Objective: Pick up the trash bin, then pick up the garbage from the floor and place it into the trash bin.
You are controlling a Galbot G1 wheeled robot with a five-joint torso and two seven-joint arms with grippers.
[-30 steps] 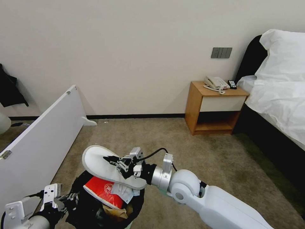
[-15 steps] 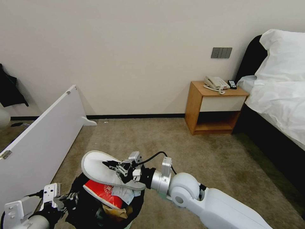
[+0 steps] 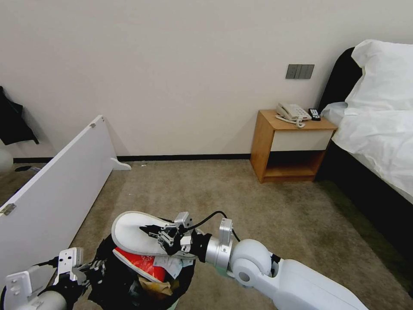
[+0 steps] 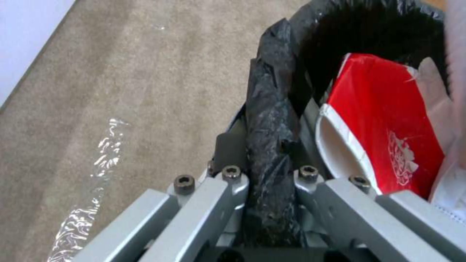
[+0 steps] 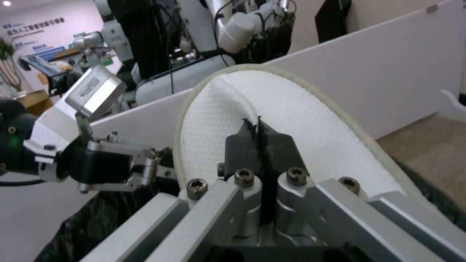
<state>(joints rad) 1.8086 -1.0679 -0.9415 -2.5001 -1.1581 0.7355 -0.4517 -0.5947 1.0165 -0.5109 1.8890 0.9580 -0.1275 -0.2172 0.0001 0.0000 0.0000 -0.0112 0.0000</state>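
Left claw (image 4: 264,145) clamped on trash bin (image 4: 272,109) rim

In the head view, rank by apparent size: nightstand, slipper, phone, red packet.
1. Nightstand
2. Slipper, though it is nearer the camera
3. Red packet, partly hidden by the slipper
4. Phone

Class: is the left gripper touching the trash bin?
Touching. In the left wrist view, the left gripper has its jaws shut on the bag-covered rim of the trash bin.

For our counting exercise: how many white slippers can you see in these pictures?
1: the white slipper is pinched in the right gripper above the trash bin. Another could lie hidden inside.
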